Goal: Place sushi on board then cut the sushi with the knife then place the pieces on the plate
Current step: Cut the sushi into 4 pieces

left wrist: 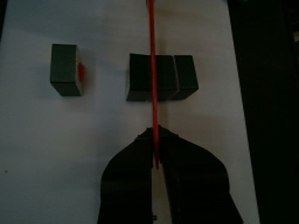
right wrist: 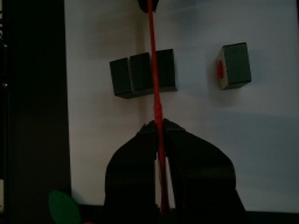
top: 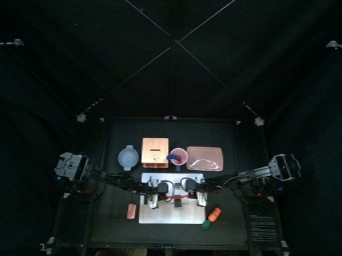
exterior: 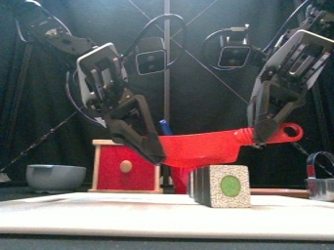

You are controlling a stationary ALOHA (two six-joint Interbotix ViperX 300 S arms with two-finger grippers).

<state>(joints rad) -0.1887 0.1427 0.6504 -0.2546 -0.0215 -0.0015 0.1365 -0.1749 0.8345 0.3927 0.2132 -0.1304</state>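
both grippers are clamped on the red knife [exterior: 209, 146]. the left gripper [exterior: 148, 146] holds the blade end at centre left of the front view, and the right gripper [exterior: 264, 134] holds the handle at upper right. the knife hangs level just above the sushi roll [exterior: 225, 186], which sits on the white cutting board [exterior: 78, 210] at lower centre. in the left wrist view the blade crosses the roll at mid frame, and one separate piece [left wrist: 66, 68] lies apart at upper left.

Dk green sushi roll [left wrist: 162, 79] on white board [top: 171, 214]; 1 piece [left wrist: 66, 68] lies apart, red filling showing; red knife [exterior: 196, 146] level, edge-down across roll; pink plate [top: 203, 157] behind board.
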